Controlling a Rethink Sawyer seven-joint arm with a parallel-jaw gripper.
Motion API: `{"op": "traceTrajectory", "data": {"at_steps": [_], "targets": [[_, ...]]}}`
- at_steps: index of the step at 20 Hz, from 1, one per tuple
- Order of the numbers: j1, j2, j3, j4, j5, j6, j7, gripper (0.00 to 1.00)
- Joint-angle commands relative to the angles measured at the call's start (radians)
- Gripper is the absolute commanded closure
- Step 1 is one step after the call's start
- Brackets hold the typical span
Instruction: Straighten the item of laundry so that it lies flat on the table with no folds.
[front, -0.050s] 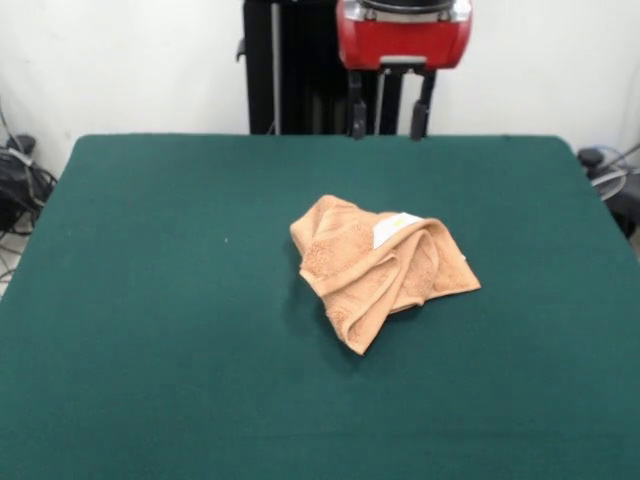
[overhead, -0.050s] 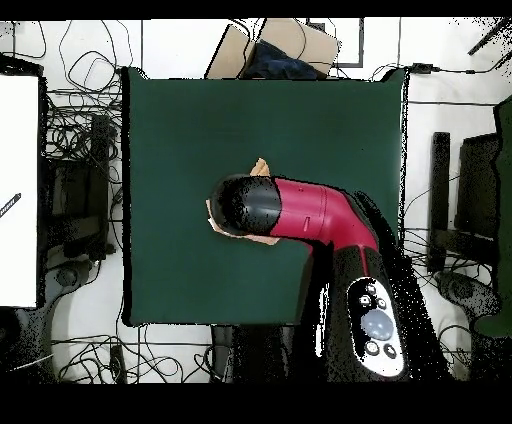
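The red-and-black pincer (front, -0.050s: 391, 118) is hanging high above the wide dark green felt-covered table (front, -0.050s: 150, 330), its 2 black fingers (front, -0.050s: 356, 116) standing wide apart with nothing between them. Well below it, and a little toward the camera in the front view, the small peach-orange terry towel (front, -0.050s: 375, 268) is lying crumpled in 1 heap near the table's middle, its white tag (front, -0.050s: 393, 229) showing on top. In the overhead view the arm's black end is covering most of the heap — only slivers of cloth (overhead, -0.050s: 261, 168) are peeking out around it. The heap's long axis is running diagonally, from the upper corner nearest the pincer down to the pointed corner farthest from it. My judgement: the straightening is not yet begun, and the coming move is a slanting descent to the left in the front view.
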Motion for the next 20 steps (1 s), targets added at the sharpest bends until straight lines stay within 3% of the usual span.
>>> {"op": "traceTrajectory", "data": {"at_steps": [1,11,16,20], "targets": [[-0.044,0.045,0.086,-0.012,-0.079,-0.018,-0.066,0.0],[-0.059,0.14,0.096,0.015,-0.077,-0.024,-0.014,0.0],[-0.049,0.188,0.11,0.106,-0.044,-0.164,0.078,0.0],[-0.031,0.177,0.09,0.102,-0.042,-0.176,0.1,0.0]]}}
